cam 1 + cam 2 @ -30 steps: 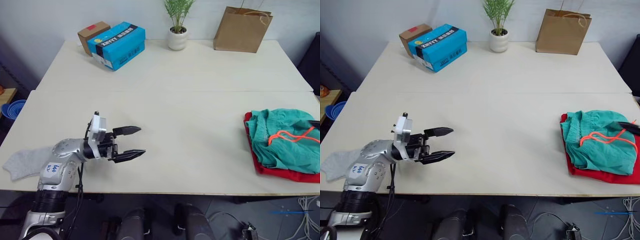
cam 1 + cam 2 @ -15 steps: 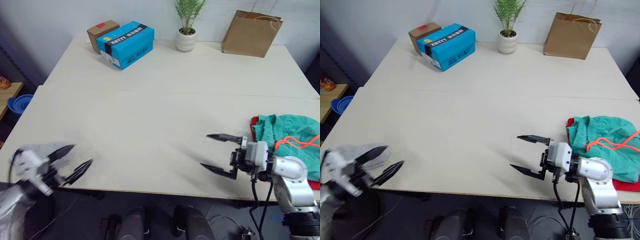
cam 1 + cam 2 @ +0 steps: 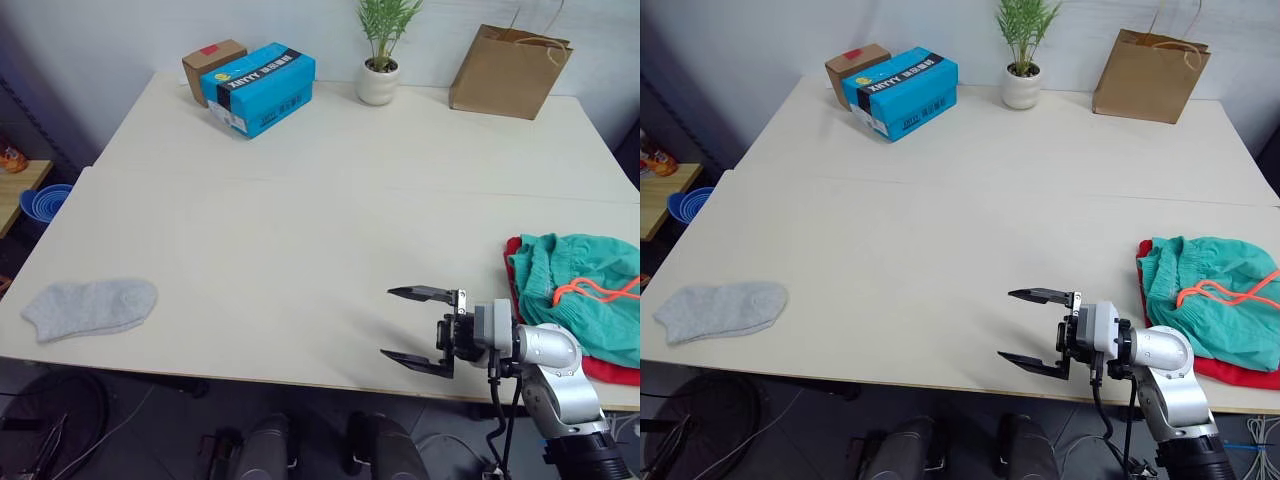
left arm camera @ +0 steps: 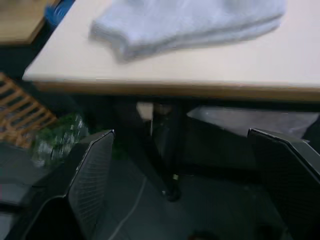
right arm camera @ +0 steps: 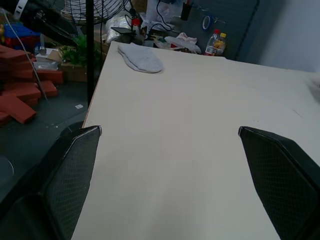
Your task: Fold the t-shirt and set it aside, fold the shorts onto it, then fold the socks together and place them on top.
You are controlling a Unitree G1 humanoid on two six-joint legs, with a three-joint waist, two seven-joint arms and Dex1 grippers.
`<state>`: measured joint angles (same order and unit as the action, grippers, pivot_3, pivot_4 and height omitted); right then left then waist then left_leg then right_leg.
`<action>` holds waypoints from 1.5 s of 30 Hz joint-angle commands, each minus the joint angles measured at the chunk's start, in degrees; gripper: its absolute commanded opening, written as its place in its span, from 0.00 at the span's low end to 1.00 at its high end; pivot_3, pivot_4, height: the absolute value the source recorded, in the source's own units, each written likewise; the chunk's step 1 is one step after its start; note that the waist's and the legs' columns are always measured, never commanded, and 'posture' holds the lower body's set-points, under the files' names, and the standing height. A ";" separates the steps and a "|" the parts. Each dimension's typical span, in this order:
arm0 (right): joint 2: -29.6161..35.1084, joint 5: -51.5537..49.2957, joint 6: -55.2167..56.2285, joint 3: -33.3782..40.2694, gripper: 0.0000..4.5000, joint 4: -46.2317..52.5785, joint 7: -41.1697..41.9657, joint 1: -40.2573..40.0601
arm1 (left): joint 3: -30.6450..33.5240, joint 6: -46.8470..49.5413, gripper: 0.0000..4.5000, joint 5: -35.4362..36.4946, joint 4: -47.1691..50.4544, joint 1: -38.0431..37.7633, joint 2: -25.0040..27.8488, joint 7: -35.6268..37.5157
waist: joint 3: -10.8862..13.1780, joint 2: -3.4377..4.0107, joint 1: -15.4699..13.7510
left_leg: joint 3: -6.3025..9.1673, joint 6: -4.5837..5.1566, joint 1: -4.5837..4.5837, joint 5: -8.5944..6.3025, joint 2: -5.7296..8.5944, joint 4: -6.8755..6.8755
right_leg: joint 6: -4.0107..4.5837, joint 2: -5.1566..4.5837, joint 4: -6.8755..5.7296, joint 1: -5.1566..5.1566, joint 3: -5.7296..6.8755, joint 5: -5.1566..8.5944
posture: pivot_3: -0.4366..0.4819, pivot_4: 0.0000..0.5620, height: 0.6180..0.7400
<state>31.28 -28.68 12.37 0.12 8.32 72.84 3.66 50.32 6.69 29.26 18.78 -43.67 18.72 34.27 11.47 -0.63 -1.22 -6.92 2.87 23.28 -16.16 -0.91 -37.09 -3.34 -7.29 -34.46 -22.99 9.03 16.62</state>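
Cream table [image 3: 300, 240] w/ blue box [image 3: 258, 74], plant pot [image 3: 378, 82] & paper bag [image 3: 509, 70] far beyond R gripper [image 3: 415, 325], its jaws wide, empty, over bare top; shorts [image 3: 575, 295] on t-shirt [image 3: 530, 335] just behind it, socks [image 3: 92, 306] far off, L gripper [image 4: 195, 160] jaws wide below table edge.

Right arm: a rounded silver-grey metal casing is seen at the forearm, joined to a black ribbed collar below. A white block is mounted behind the right pincer [image 3: 418, 325], whose two black fingers taper to thin points. Black cables are looped beside the casing. In the wrist views, the inner finger pads [image 5: 70, 175] are marked with a fine cross-hatched texture.
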 commanded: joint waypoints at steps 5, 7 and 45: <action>-1.34 -0.33 -1.05 -1.11 1.00 1.39 -1.69 2.05 | -5.80 23.47 1.00 0.14 12.32 6.77 13.09 -10.81 | 0.03 0.06 0.03 | -0.04 0.03 -0.07 -0.14 0.02 -0.04 | -0.48 -0.01 -0.22 -0.02 0.02 -0.26 | 0.48 0.27 1.00; -1.72 -0.05 -1.47 -1.73 1.00 1.70 -2.29 2.63 | -7.23 28.59 1.00 -0.07 13.29 10.58 16.10 -12.85 | 0.03 0.05 0.03 | -0.07 -0.08 -0.06 -0.10 0.02 -0.06 | -0.46 -0.01 -0.44 -0.12 0.02 -0.25 | 0.48 0.27 1.00; 7.65 3.78 -1.43 11.35 1.00 2.31 -10.60 -8.07 | -63.52 41.04 0.00 -6.16 -3.48 64.64 15.43 7.76 | -0.16 0.51 -1.84 | -0.26 -0.40 -0.20 0.42 0.21 -0.21 | -0.36 -0.09 -1.14 -0.19 -0.05 -0.20 | 0.48 0.27 1.00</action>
<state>38.25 -24.18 10.09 9.19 9.03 63.04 -3.40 -9.48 49.62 25.29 18.68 18.00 35.56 40.77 11.32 -0.12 -3.07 -7.20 2.63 23.08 -15.61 -0.70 -37.30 -3.71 -7.37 -35.60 -23.17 8.98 16.43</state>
